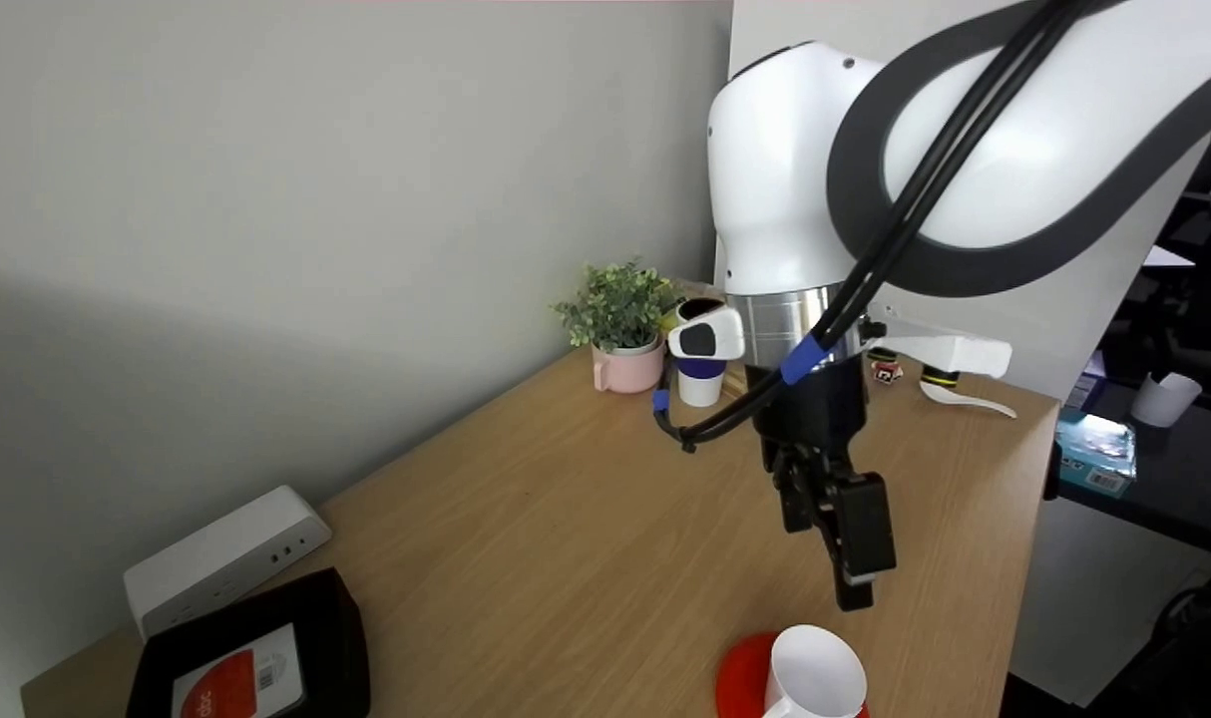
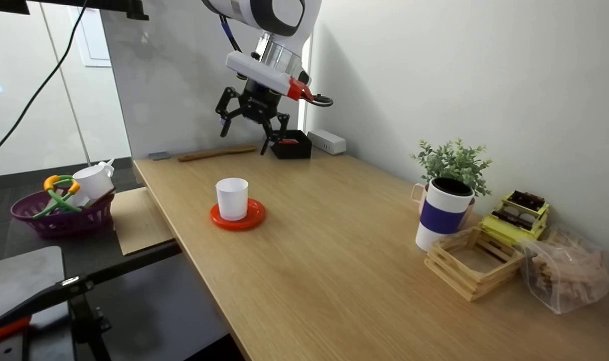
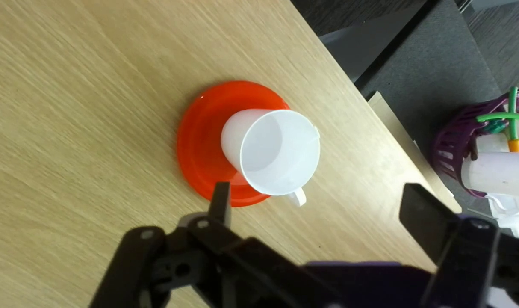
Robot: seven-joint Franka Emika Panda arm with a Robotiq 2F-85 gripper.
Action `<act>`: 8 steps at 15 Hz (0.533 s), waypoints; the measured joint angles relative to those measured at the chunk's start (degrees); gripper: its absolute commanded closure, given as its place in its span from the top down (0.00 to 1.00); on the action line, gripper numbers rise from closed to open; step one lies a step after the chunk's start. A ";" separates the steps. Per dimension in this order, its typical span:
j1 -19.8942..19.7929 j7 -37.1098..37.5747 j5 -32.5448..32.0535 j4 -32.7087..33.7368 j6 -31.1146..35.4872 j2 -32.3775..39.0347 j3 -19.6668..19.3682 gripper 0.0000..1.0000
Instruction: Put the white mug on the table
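The white mug stands upright on the round red plate in both exterior views. In the wrist view the mug shows its open mouth, with the handle toward the gripper. The red plate lies on the light-brown table near its edge; the plate also shows in the wrist view. My gripper is open with nothing between its fingers. It hangs in the air above the table, apart from the mug. In the wrist view the fingers are spread wide below the mug's image.
A white cup with a dark blue band, a potted plant, a wooden crate, a yellow item and a plastic bag stand along the wall. A black box and white power strip sit at another end.
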 measured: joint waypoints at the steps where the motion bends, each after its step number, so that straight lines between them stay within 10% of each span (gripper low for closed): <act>1: 0.00 0.00 0.00 0.00 0.00 0.00 0.01 1.00; 8: -0.34 0.93 -0.05 0.07 0.11 1.63 0.04 1.00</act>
